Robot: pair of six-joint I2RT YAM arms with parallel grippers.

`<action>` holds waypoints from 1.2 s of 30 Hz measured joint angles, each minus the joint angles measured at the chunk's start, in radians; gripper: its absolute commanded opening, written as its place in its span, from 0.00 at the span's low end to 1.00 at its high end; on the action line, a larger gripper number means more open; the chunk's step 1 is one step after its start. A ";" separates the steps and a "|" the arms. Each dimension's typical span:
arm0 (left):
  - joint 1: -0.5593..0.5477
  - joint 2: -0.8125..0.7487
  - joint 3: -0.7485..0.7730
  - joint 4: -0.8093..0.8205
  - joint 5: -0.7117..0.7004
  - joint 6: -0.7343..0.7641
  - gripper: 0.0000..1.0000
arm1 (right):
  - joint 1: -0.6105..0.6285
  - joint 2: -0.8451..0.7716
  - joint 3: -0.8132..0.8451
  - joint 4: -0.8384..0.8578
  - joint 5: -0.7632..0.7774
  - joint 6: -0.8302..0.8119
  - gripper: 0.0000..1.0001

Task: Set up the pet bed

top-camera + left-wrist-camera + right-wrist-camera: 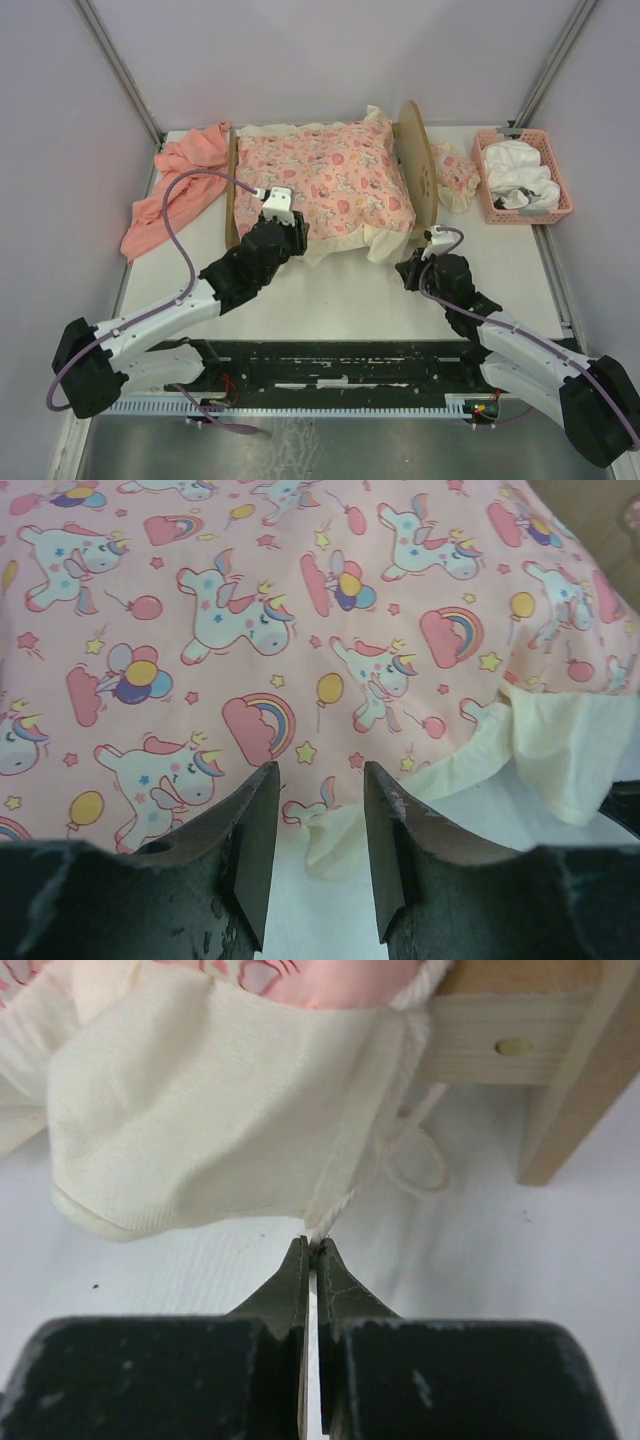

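Note:
The pet bed's light-wood frame (412,160) stands at the back of the table. A pink unicorn-print cushion (325,180) with a cream border lies in it. My left gripper (288,224) hovers over the cushion's near-left edge. In the left wrist view this gripper (318,810) is open, with nothing between its fingers and the cream border (340,845) just beyond them. My right gripper (412,262) is at the bed's near-right corner. In the right wrist view it (313,1250) is shut on a cream cord at the edge of the cushion's cream flap (210,1110), next to the wooden rail (500,1045).
A salmon-pink cloth (180,190) lies crumpled left of the bed. A small matching unicorn-print pillow (455,175) rests against the headboard's outer side. At the right a pink plastic basket (560,205) holds white fabric (520,175). Metal posts stand at the back corners.

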 measured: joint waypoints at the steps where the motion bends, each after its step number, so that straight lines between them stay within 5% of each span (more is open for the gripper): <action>1: 0.004 -0.016 -0.005 -0.011 0.011 -0.001 0.45 | 0.000 0.008 0.000 0.018 -0.022 0.001 0.02; 8: 0.002 -0.169 -0.217 0.115 0.253 -0.056 0.44 | 0.043 0.073 0.001 0.118 -0.091 0.044 0.02; 16: -0.069 -0.101 -0.383 0.332 0.362 -0.097 0.44 | 0.181 0.168 0.039 0.177 -0.060 0.071 0.02; 24: -0.249 0.135 -0.394 0.643 0.327 -0.081 0.46 | 0.267 0.091 0.064 0.123 0.001 0.070 0.02; 36: -0.312 0.489 -0.311 0.909 0.301 -0.040 0.47 | 0.271 -0.142 0.006 -0.031 0.076 0.113 0.02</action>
